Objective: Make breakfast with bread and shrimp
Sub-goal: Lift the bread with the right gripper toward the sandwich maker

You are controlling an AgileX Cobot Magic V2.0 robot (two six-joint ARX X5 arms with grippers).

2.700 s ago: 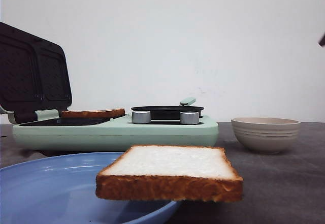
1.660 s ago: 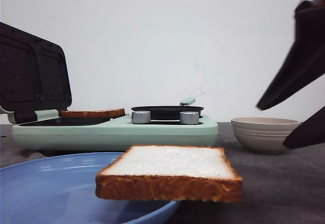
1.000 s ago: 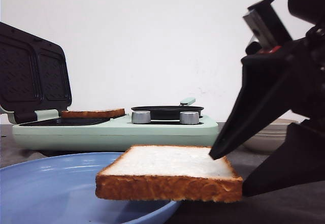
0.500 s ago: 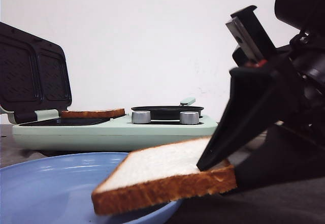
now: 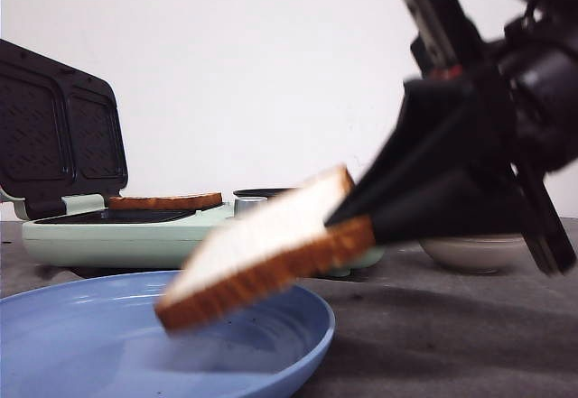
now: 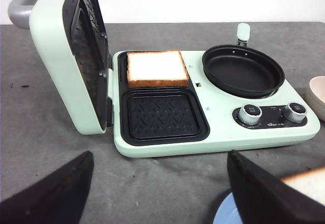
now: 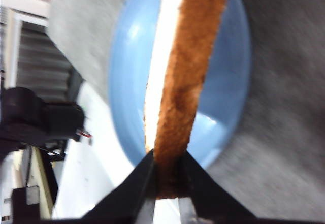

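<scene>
**Second slice lifted off plate, sandwich maker half loaded**

The right gripper [image 5: 350, 220], at the right of the front frame, was clamped on one edge of a slice of bread [image 5: 262, 252], which hung tilted and motion-blurred at centre frame, its low corner above the blue plate [image 5: 298, 348] at lower left. The right wrist view showed the fingers [image 7: 133, 189] pinching the crust, the plate behind. The other slice [image 6: 156, 68] lay flat in one of the two plate wells of the open green sandwich maker [image 6: 167, 148]; the well next to it sat bare, as did the small black pan [image 6: 242, 72] on its burner side. The left gripper [image 6: 157, 193], at the bottom of its wrist view, stood wide apart, holding nothing. A beige bowl [image 5: 465, 252] sat at right; its contents could not be seen. By these frames one slice was placed, one in transit, and the shrimp step apparently remained.
</scene>
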